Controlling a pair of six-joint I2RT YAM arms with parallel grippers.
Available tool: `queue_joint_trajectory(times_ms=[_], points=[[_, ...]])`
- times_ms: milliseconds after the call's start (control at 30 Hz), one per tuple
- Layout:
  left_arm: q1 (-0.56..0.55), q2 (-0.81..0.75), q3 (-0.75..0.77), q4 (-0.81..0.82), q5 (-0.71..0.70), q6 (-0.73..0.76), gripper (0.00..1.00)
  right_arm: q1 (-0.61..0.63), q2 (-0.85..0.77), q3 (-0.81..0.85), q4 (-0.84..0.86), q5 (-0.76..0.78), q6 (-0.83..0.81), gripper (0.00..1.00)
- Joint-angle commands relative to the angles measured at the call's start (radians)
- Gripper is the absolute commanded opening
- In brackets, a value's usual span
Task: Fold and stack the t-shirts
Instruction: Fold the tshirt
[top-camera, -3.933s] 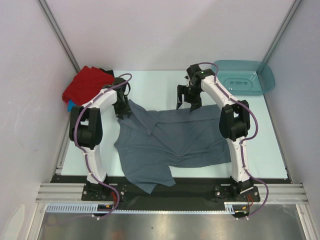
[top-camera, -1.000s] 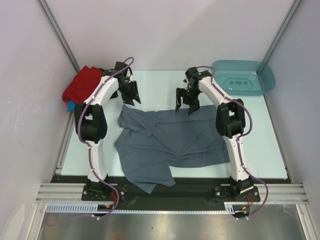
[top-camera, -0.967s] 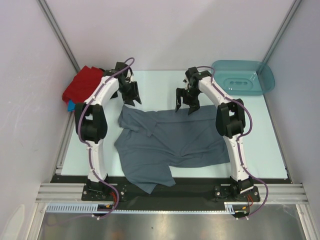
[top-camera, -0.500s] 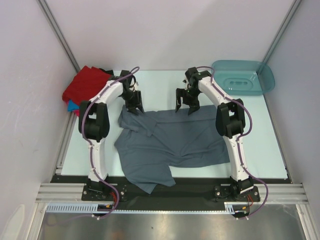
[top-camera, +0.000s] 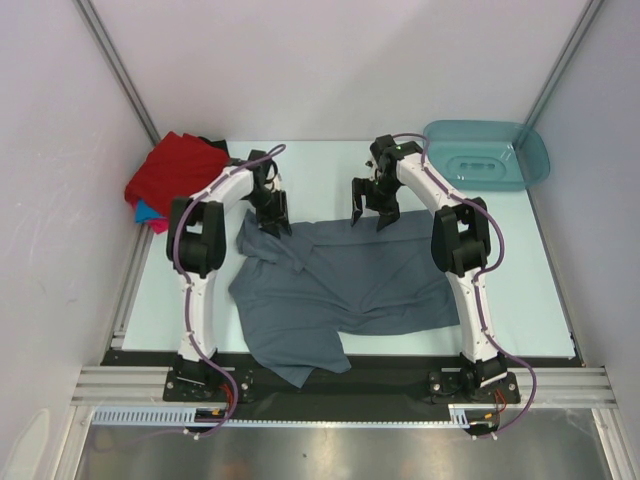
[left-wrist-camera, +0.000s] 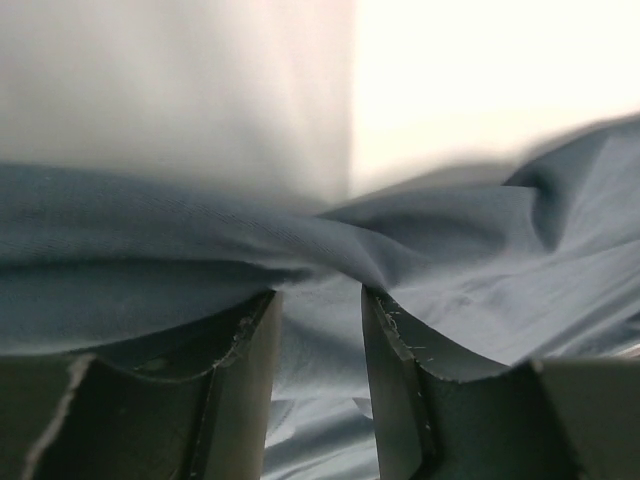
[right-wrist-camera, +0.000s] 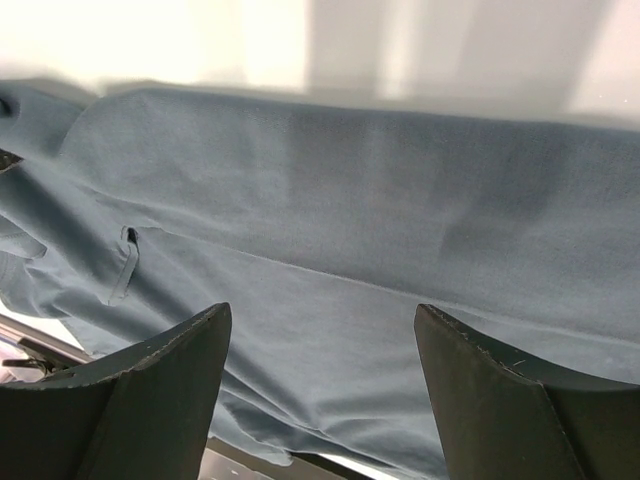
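T-shirts: the slate grey-blue t-shirt (top-camera: 340, 290) lay spread but rumpled in the middle of the surface (top-camera: 520, 260), its near hem hanging over the front edge. The red t-shirt (top-camera: 170, 172) sat on the pile at the far-left corner, with slivers of bright blue (top-camera: 145, 210) and pink (top-camera: 160, 226) showing beneath it.

Change: the left pincer (top-camera: 275, 222) had been raised and off the cloth a second earlier, out toward the pile. It had since swung inward and dropped onto the shirt's far-left edge. The wrist view showed its jaws half-released, astride a raised ridge of cloth, with no pinch visible yet. The right pincer (top-camera: 371, 216) had not moved. It hung with jaws wide apart and nothing in them, just over the shirt's far edge. The shirt itself looked the same over that second.

Meaning, as a judgement: both arms were now lined up along the far edge, so a two-handed grab for the first fold seemed next. No fold was made and nothing was stacked from this shirt.

Writing: no brand, label or text was readable on the shirts, the arms or the teal tub (top-camera: 490, 155).
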Motion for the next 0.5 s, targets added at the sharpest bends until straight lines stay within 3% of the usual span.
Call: queue_joint_trajectory(times_ms=[0, 267, 467], points=[[-0.012, 0.029, 0.043, 0.052, -0.003, 0.008, 0.44, 0.004, -0.035, 0.036, -0.033, 0.002, -0.013, 0.81], [-0.014, 0.123, 0.101, 0.101, -0.039, -0.002, 0.44, 0.004, -0.05, 0.036, -0.063, 0.013, -0.015, 0.8], [-0.02, 0.255, 0.317, 0.071, -0.046, -0.045, 0.44, 0.002, -0.072, 0.038, -0.102, 0.023, -0.013, 0.8]])
